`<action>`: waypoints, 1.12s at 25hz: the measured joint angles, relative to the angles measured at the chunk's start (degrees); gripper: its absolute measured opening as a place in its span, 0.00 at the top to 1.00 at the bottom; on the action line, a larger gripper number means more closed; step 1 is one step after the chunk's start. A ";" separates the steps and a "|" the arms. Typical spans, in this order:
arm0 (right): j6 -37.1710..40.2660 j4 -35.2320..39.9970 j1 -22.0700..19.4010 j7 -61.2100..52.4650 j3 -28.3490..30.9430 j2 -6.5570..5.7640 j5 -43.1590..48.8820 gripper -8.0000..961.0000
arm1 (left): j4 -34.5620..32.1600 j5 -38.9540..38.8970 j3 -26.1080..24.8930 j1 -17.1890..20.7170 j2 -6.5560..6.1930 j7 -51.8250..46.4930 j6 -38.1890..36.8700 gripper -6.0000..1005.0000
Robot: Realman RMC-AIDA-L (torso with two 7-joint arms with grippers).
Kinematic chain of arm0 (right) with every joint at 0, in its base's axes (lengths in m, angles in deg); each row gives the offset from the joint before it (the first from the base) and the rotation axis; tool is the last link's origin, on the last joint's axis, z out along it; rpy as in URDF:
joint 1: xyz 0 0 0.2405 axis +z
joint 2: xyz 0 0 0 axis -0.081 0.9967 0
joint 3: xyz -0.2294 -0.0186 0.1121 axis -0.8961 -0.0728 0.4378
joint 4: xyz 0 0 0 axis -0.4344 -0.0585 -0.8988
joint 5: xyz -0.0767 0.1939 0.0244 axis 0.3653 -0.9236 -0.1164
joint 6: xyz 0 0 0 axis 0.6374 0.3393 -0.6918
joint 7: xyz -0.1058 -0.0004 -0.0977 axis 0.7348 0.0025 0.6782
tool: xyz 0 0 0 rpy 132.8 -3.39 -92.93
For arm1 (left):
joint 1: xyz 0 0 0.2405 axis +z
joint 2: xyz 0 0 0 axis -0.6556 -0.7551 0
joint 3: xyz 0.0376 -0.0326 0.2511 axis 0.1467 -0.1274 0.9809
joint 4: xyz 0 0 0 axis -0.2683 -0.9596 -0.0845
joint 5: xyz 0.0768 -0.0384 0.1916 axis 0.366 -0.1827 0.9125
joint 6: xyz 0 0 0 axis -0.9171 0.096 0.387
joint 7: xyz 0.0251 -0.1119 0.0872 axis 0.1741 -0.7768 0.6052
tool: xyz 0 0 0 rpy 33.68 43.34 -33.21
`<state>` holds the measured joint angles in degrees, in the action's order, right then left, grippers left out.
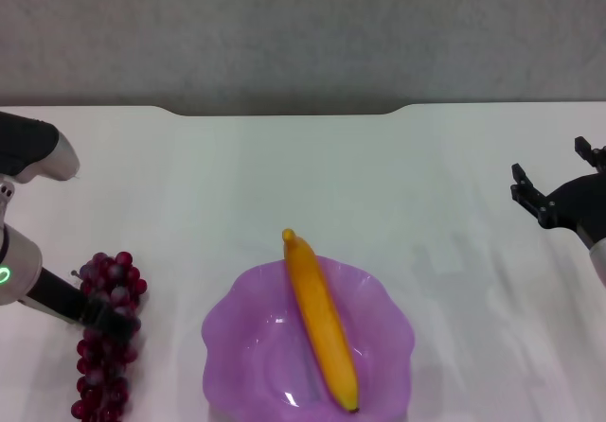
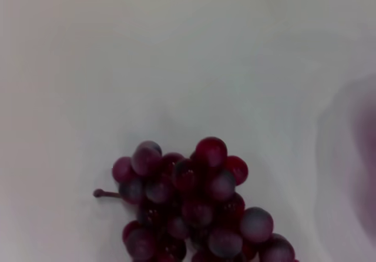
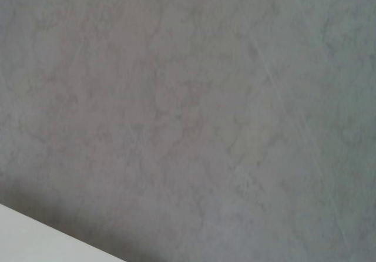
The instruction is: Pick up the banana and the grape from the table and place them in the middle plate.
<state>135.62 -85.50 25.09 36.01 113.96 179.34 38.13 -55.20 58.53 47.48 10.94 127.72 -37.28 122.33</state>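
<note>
Banana (image 1: 320,323): smooth, yellow-orange, gently curved; lying in middle plate (image 1: 248,346), long axis running near-to-far, far tip overhanging scalloped rim.

Plate: translucent purple plastic, wavy edge, shallow, near edge of white worktop (image 1: 284,176).

Grape (image 1: 106,337): elongated cluster of dark red-purple round berries, long axis near-to-far, on worktop left of plate; short brown stem visible in left wrist view.

Left end effector (image 1: 106,320) over cluster; spread or pressed together, cannot tell.

Right end effector (image 1: 559,184) spread, raised well right of plate.

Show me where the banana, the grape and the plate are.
banana (image 1: 322,318), head view, middle of its body.
grape (image 2: 197,206), left wrist view, centre of the bunch.
plate (image 1: 232,346), head view, bare inner left wall.
</note>
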 joint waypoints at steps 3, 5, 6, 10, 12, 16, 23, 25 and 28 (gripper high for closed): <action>0.00 0.00 -0.01 0.00 0.03 0.00 0.00 0.07 | 1.42 -0.11 -0.52 -0.31 -0.09 0.76 -0.20 0.14; 0.00 0.09 0.04 0.00 -0.01 0.00 0.00 0.07 | 2.69 -0.10 -0.98 -0.65 -0.13 1.23 -0.42 0.14; 0.00 0.12 0.08 0.00 -0.03 0.00 0.00 0.07 | 3.44 -0.10 -1.34 -0.87 -0.15 1.45 -0.49 0.14; 0.02 0.11 0.09 0.00 -0.12 0.00 0.01 0.07 | 5.56 0.11 -2.34 -1.43 -0.21 2.01 -0.57 0.14; 0.03 0.11 0.09 0.00 -0.10 0.00 0.00 0.07 | 6.20 0.20 -2.44 -1.70 -0.22 2.12 -0.60 0.14; -0.08 0.23 0.14 0.00 -0.10 0.00 0.00 0.07 | 6.44 0.07 -2.47 -1.93 -0.24 2.31 -0.91 0.34; -0.14 0.13 0.20 0.00 -0.15 0.01 0.00 0.07 | 6.45 -0.22 -2.50 -1.93 -0.24 3.05 -1.37 0.45; -0.14 0.10 0.19 0.00 -0.15 0.06 0.00 0.07 | 6.67 -0.24 -2.51 -1.92 -0.23 3.17 -1.39 0.49; 0.00 0.06 0.07 0.00 -0.15 0.09 0.00 0.07 | 7.44 -0.27 -2.51 -1.95 -0.18 3.68 -1.43 0.56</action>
<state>135.62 -85.44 25.15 36.00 113.81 179.43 38.13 -47.76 58.26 44.97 8.99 127.54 -33.60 120.90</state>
